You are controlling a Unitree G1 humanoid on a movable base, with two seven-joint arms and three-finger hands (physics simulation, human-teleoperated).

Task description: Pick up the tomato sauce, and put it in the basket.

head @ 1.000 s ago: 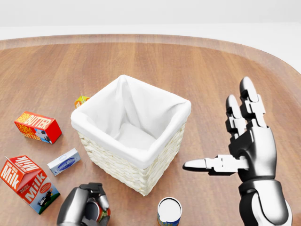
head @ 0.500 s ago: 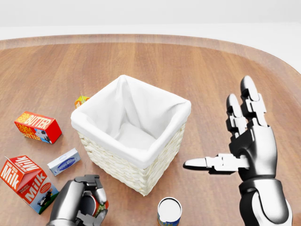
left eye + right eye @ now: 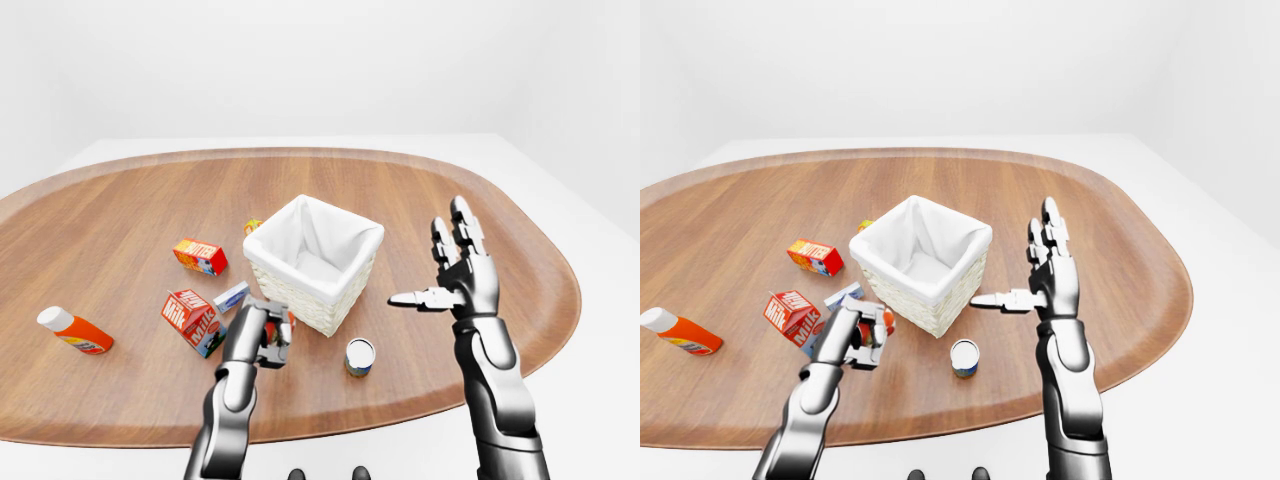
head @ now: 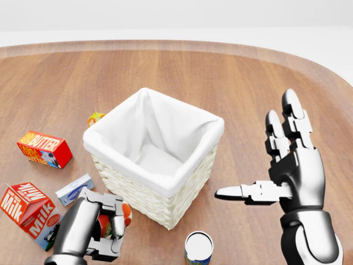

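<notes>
The tomato sauce [image 4: 103,225] is a small red can, mostly hidden inside my left hand [image 4: 110,231], which is shut on it and holds it off the table at the lower left of the head view. It hangs just left of the basket's near corner. The white-lined wicker basket [image 4: 190,182] stands in the middle of the wooden table and nothing shows inside it. My right hand [image 4: 263,165] is open and empty, fingers spread upward, to the right of the basket.
A white-topped can [image 4: 198,247] stands below the basket. A milk carton [image 4: 30,212], a butter box [image 4: 44,148], a small blue-white box [image 4: 74,189] and a small orange item [image 4: 95,117] lie left of the basket. An orange bottle [image 3: 75,330] lies at the far left.
My left hand has risen in the head view with the red can in it, coming closer to the basket's near corner. The right hand has not moved.
</notes>
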